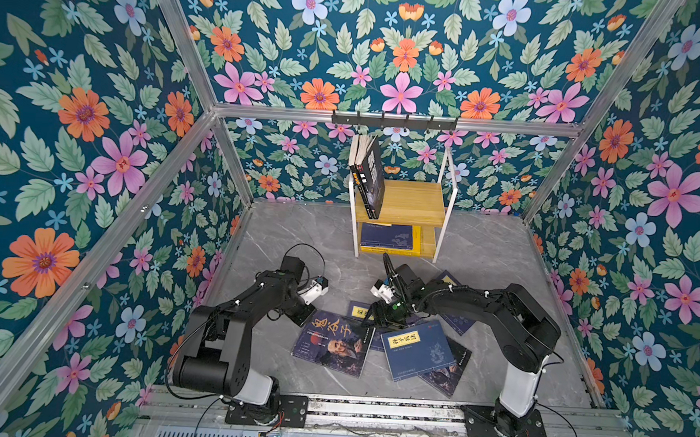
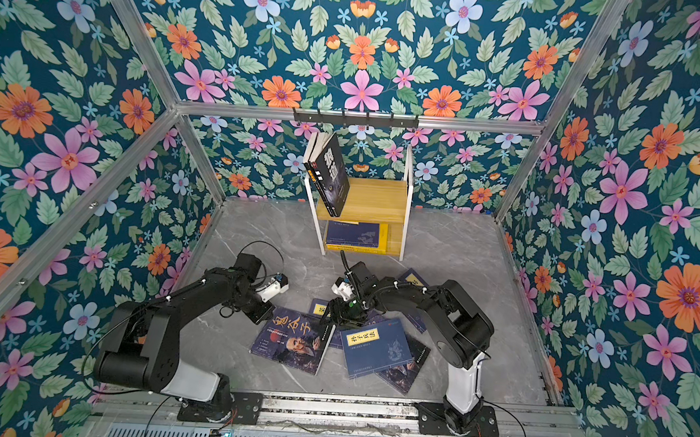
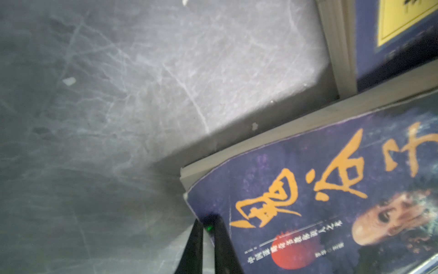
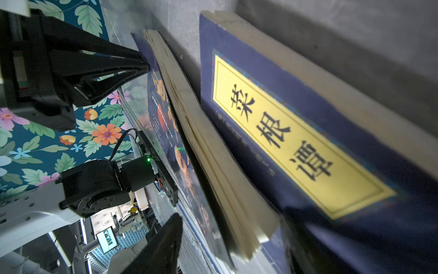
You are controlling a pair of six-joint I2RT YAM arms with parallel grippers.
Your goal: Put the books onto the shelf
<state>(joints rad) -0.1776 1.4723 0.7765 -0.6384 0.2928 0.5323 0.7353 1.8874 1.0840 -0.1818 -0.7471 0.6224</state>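
Note:
A dark book with orange characters [image 1: 336, 343] [image 2: 291, 340] lies on the grey floor. In the left wrist view my left gripper [image 3: 207, 221] is shut on the cover's corner [image 3: 308, 201]. Both top views show the left gripper [image 1: 308, 317] at that corner. My right gripper [image 1: 369, 318] [image 4: 233, 223] stands open at the book's far corner, its page edge [image 4: 213, 154] between the fingers. Beside it lies a navy book with a yellow label [image 4: 296, 132]. The shelf [image 1: 414, 202] [image 2: 370, 200] holds leaning black books [image 1: 369, 175] on top and a navy book [image 1: 387, 235] below.
A larger navy book with a yellow label [image 1: 419, 348] overlaps another dark one [image 1: 451, 371] near the front. More navy books [image 1: 458, 322] lie under the right arm. A black hook rail [image 1: 394, 121] hangs above the shelf. Floral walls enclose the floor on three sides.

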